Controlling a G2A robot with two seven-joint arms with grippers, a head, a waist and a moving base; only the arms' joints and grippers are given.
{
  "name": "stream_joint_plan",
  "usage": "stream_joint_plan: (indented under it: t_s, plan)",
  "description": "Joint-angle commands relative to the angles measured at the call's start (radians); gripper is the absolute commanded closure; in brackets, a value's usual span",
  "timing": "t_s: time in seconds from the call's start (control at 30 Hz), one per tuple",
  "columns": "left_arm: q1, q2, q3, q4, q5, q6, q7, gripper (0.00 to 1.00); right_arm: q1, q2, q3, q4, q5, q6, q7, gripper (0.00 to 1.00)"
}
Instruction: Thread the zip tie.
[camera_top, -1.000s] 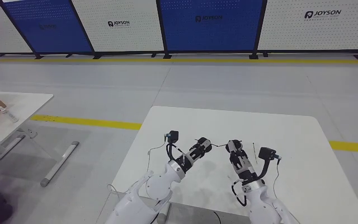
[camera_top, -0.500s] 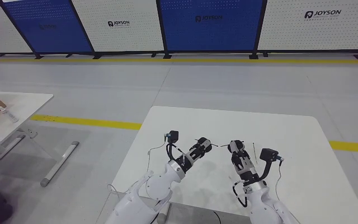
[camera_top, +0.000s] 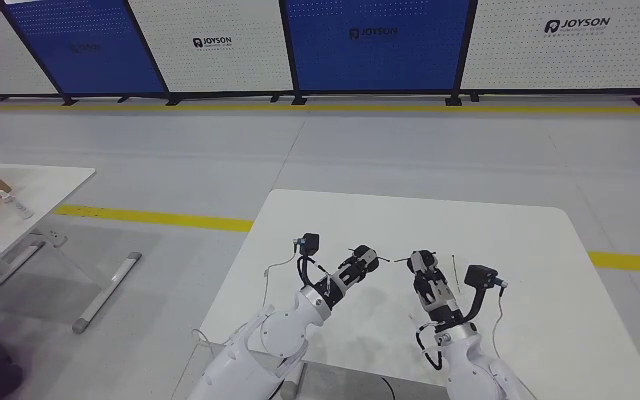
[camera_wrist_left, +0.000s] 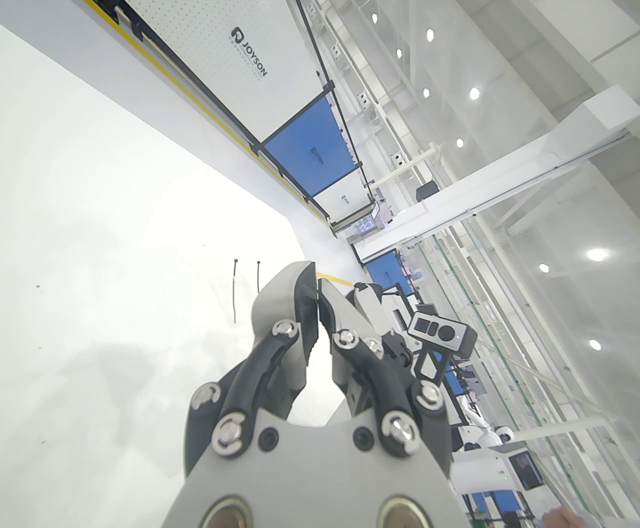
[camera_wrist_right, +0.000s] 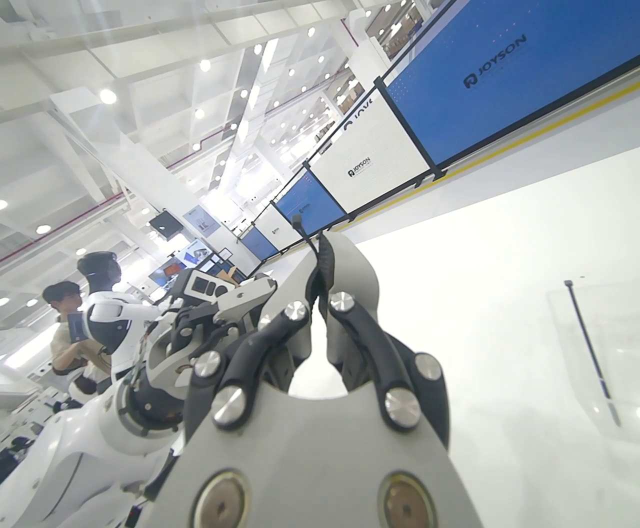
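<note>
My right gripper (camera_top: 416, 259) (camera_wrist_right: 320, 252) is shut on a black zip tie (camera_wrist_right: 301, 226). Its square head sticks out past the fingertips toward the other arm. In the top view a thin black stretch of the zip tie (camera_top: 400, 261) shows between the two grippers. My left gripper (camera_top: 368, 257) (camera_wrist_left: 317, 294) is held a short way off, facing the right one, its fingers closed together. I cannot make out anything between its pads. Both grippers hang well above the white table (camera_top: 420, 215) near its front edge.
A spare black zip tie (camera_top: 453, 268) (camera_wrist_right: 589, 345) lies on the table beside the right arm, on a clear sheet. The left wrist view shows two spare ties (camera_wrist_left: 235, 292) side by side. The table's far half is bare white surface.
The right arm shifted slightly to the right a second ago and has kept still since. The left arm has not moved.
</note>
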Motion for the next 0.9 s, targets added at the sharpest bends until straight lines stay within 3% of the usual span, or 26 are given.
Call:
stream_joint_plan:
  t_s: [0.0, 0.27, 0.87]
  plan:
    - [-0.004, 0.0, -0.008, 0.003, -0.026, 0.007, -0.012, 1.0, 0.0, 0.0, 0.0, 0.0, 0.0, 0.0, 0.0, 1.0]
    - [-0.005, 0.014, -0.083, -0.019, -0.186, 0.042, -0.195, 1.0, 0.0, 0.0, 0.0, 0.0, 0.0, 0.0, 0.0, 1.0]
    - [-0.005, 0.014, -0.086, -0.02, -0.186, 0.042, -0.197, 1.0, -0.014, -0.005, -0.017, -0.01, -0.024, 0.0, -0.043, 1.0]
